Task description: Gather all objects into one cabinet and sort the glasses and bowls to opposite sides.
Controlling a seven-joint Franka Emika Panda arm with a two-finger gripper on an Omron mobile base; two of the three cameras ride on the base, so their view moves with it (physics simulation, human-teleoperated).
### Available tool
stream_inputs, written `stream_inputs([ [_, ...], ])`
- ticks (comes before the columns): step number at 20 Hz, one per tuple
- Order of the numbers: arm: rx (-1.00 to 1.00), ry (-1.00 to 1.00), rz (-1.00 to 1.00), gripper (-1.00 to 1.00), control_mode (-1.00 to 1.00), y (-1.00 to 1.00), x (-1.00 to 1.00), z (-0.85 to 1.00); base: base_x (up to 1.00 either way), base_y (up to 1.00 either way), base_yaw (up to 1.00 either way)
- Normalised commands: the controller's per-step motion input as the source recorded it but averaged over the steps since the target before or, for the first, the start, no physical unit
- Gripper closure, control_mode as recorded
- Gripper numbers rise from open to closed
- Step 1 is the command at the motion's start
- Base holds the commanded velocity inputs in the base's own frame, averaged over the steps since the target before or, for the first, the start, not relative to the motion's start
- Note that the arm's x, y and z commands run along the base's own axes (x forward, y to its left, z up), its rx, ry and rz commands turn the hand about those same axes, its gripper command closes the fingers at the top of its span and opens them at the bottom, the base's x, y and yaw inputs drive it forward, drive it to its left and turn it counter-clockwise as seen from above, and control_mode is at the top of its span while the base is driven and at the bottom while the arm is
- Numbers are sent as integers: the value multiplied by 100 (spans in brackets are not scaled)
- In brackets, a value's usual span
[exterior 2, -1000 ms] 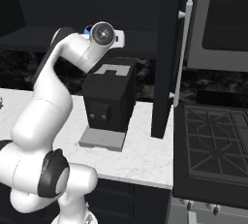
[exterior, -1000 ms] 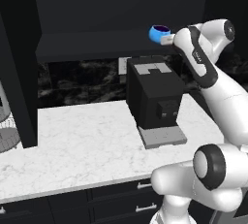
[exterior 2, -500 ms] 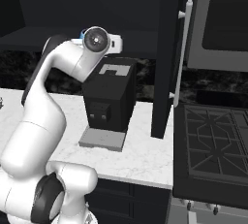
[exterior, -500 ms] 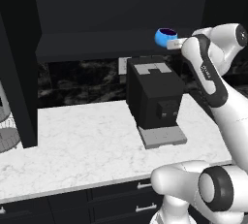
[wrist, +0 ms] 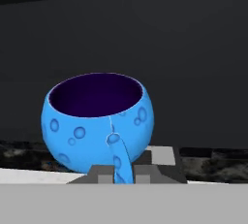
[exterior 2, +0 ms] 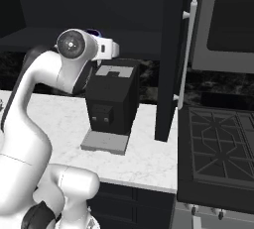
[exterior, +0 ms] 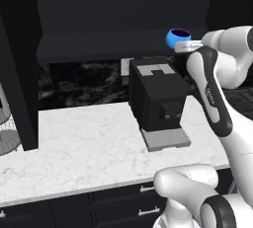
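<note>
A squat bright-blue cup with a dark inside hangs upright in the air above the coffee machine. My gripper is shut on its handle. The hand view has the cup close up, with its handle pinched between the fingers of the gripper. In the right base view a sliver of the cup peeks out behind my wrist. It sits level with the dark shelf of the black open-fronted wall cabinet, in front of the opening. The glasses and bowls are out of view.
A boxy black coffee machine stands on the white marble counter below the cup. A tiered wire basket is at the far left. A tall black panel and a stove are on the right.
In the left base view the arm has carried the blue cup to the right and slightly lower. The grip on the cup has not changed.
</note>
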Motion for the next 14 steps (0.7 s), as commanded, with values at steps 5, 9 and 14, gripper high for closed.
stream_inputs([
  [5, -3, 7, -7, 100, -100, 0, -62, 22, 0, 0, 0],
  [9, -4, 9, -5, 100, -100, 1, -85, 2, 0, 0, 0],
  [14, -5, 7, -9, 100, -100, 13, -86, -1, 0, 0, 0],
])
